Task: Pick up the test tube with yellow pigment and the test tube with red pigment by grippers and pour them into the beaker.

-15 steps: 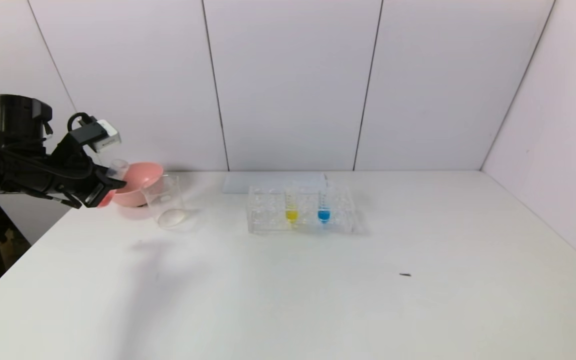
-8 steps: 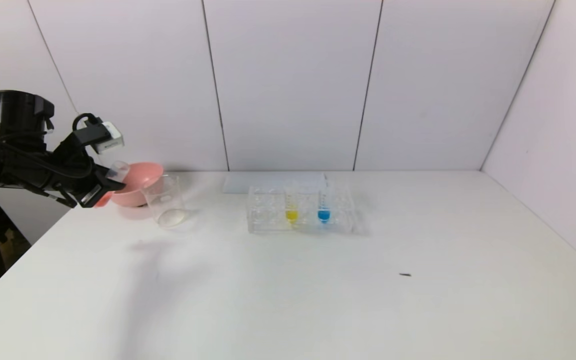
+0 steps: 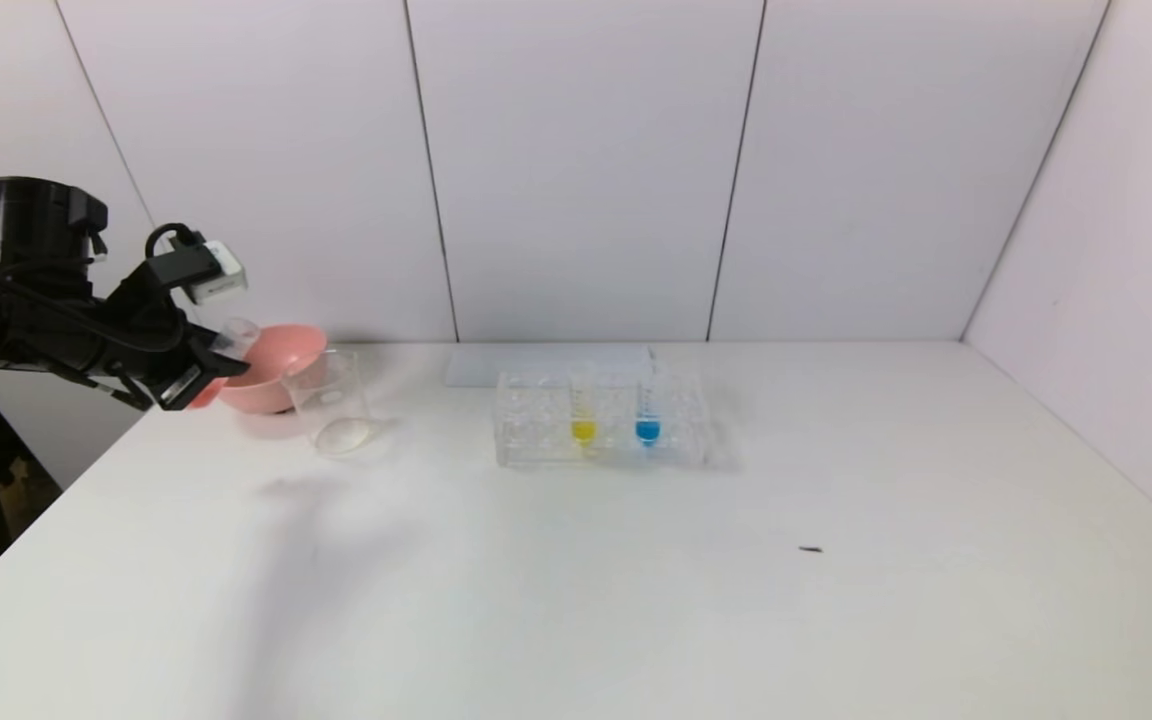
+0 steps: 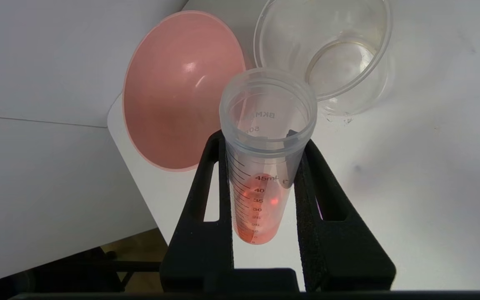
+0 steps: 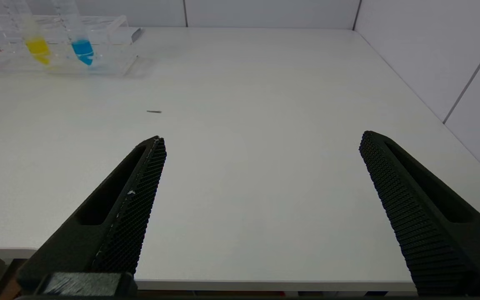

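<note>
At the left edge of the head view, the left gripper (image 4: 265,175) is clenched on the red tube (image 4: 261,175), tilted beside the pink bowl (image 3: 281,375) and beaker (image 3: 331,405); the right gripper (image 5: 261,166) is spread wide.

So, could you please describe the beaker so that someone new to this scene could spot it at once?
Start at the white table's far left corner, where the pink bowl sits. The beaker stands right beside that bowl, toward the clear tube rack. It is the only wide, clear vessel, and no coloured liquid shows in it, unlike the slim tubes.
</note>
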`<control>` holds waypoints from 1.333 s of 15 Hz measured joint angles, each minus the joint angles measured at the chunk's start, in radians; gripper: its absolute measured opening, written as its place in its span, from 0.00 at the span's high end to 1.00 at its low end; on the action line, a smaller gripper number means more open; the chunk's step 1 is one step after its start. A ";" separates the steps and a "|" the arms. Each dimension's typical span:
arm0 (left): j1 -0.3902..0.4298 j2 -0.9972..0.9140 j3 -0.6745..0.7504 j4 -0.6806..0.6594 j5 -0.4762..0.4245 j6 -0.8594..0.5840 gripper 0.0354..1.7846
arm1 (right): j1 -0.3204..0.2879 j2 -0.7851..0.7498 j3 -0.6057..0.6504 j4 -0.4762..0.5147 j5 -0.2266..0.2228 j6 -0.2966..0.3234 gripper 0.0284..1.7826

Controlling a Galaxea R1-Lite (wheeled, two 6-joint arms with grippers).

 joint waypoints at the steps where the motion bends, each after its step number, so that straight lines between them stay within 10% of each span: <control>1: 0.000 0.000 -0.001 0.000 0.000 0.000 0.77 | 0.000 0.000 0.000 0.000 0.000 0.000 0.05; 20: 0.022 -0.005 -0.026 0.001 0.009 0.082 0.77 | 0.000 0.000 0.000 0.000 0.000 0.000 0.05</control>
